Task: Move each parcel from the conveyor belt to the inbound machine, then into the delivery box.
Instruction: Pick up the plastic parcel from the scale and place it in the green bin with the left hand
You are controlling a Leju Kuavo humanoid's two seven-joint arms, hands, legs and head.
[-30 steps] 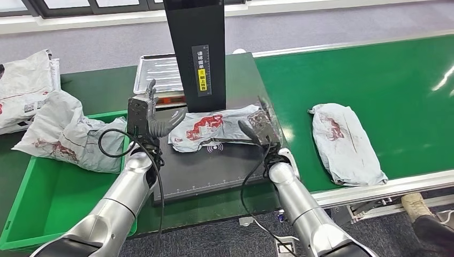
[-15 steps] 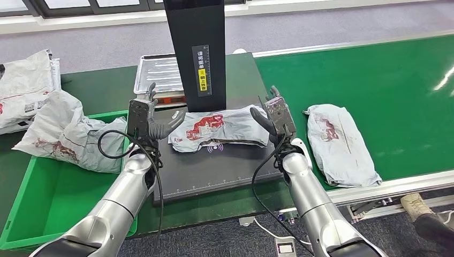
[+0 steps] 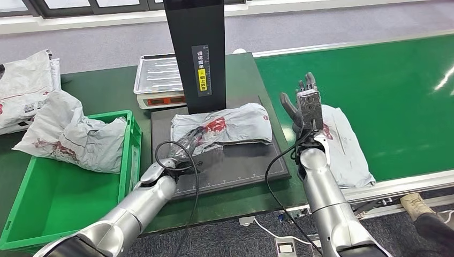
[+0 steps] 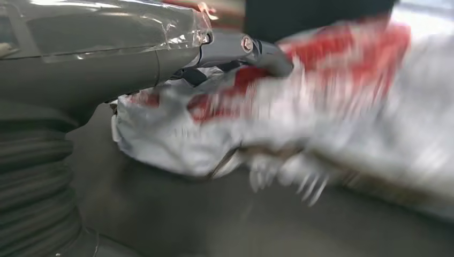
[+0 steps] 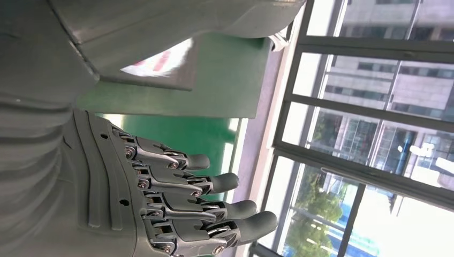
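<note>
A grey parcel with red print [image 3: 230, 124] [image 4: 321, 107] lies on the black plate [image 3: 241, 166] of the inbound machine, under its black column [image 3: 195, 53]. My left hand [image 3: 188, 145] [image 4: 134, 48] is low at the parcel's near-left corner, thumb over its crumpled edge. Its fingers are hidden and the wrist view is blurred, so a grip cannot be told. My right hand [image 3: 304, 104] [image 5: 176, 203] is raised upright with fingers spread, holding nothing, between the plate and a second parcel [image 3: 345, 147] lying on the green conveyor belt [image 3: 385, 80].
A green delivery box [image 3: 131, 134] stands left of the plate with a parcel [image 3: 80, 136] draped over its far rim. More parcels [image 3: 24, 85] lie at the far left. A scale with a metal tray [image 3: 160, 75] sits behind the plate. A person's shoe [image 3: 415, 203] is at the lower right.
My left hand dropped from raised beside the parcel down onto its near-left corner. My right hand let go of the parcel's right end, rose and moved right over the belt.
</note>
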